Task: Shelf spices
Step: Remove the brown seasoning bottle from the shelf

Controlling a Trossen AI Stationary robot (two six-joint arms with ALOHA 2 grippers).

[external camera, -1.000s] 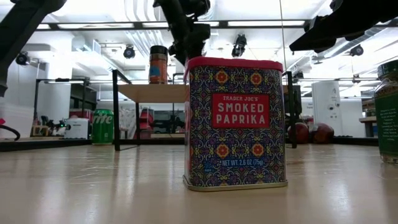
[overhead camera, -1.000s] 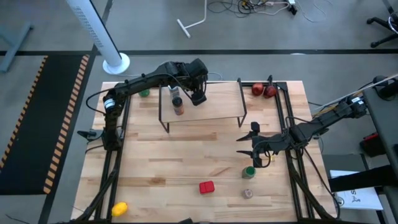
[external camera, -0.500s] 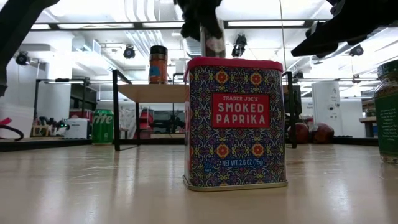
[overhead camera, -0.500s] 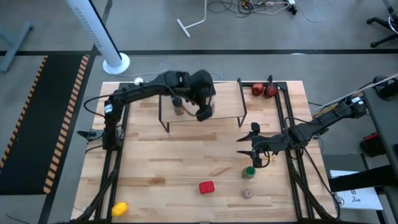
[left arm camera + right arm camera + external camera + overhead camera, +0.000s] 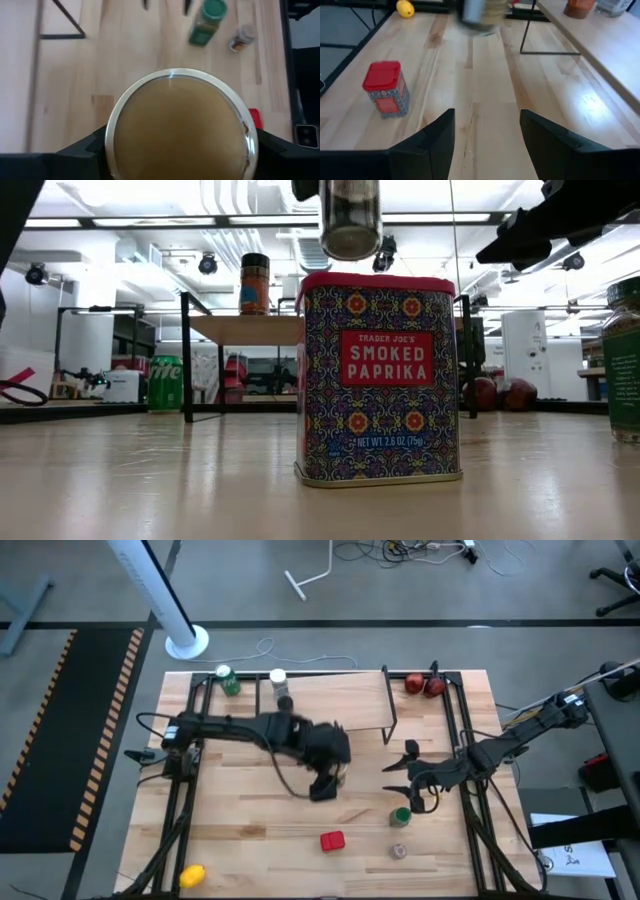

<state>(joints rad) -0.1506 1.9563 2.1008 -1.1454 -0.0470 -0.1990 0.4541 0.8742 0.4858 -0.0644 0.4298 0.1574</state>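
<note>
The left gripper (image 5: 325, 780) is hanging over the middle of the table (image 5: 250, 815), in front of the shelf (image 5: 330, 700), its fingers (image 5: 85, 147) pinching a tub (image 5: 177, 125) from both sides. The tub is showing a round tan face ringed by a pale metallic rim in the left wrist view; from table height it is appearing as a short cylinder with dark, speckled contents, held in the air.

A dark-capped jar (image 5: 285, 703) with a brown body and a white-capped jar (image 5: 278, 678) are sitting on the shelf's pale top, towards its left end.

The red tin (image 5: 378, 375) is standing upright on the table, square, with a red lid, ornate patterned sides and a red "Smoked Paprika" label. A green-capped jar (image 5: 401, 816) is standing to the right of it, and a small grey-capped jar (image 5: 398, 851) is sitting just in front of that.

The right gripper (image 5: 398, 772) is hovering just behind the green-capped jar, fingers (image 5: 427, 145) spread wide and holding nothing.
</note>
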